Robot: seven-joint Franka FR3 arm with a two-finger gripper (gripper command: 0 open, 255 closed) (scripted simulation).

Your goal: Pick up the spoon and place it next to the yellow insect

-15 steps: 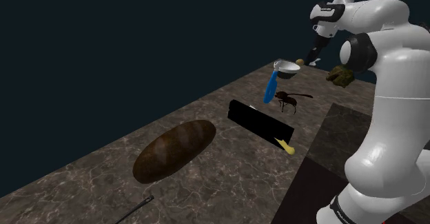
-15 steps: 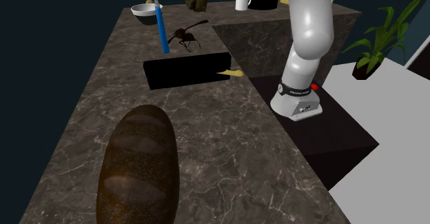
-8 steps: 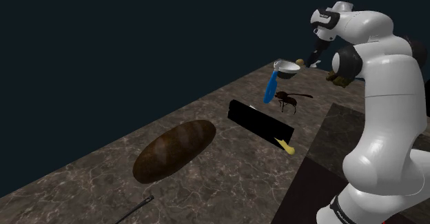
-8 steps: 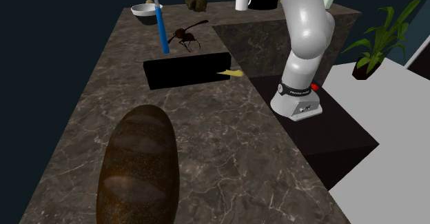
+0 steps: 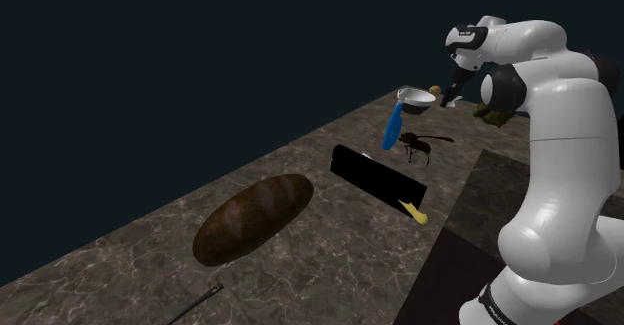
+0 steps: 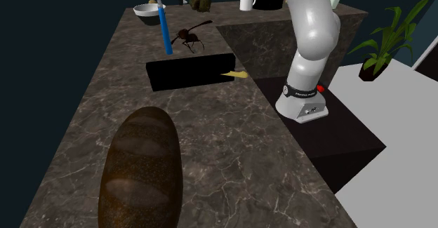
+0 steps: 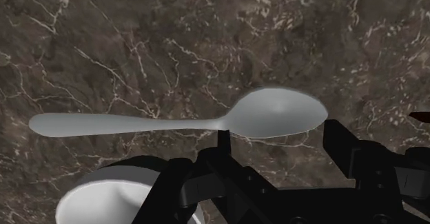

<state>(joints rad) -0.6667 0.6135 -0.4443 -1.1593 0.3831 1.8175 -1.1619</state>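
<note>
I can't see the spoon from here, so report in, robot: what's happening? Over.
Tool at scoop end of grey spoon. Grip unclear. White bowl close beside tool.

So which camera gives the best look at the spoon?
The wrist view: the grey spoon shows whole and close up, against the marbled counter. In the shoulder and second exterior views it is too small to make out at the counter's far end.

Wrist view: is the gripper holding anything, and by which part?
Unclear whether the grey spoon is held. The gripper is at the bowl of the grey spoon, but I can't tell if it is closed on it.
</note>
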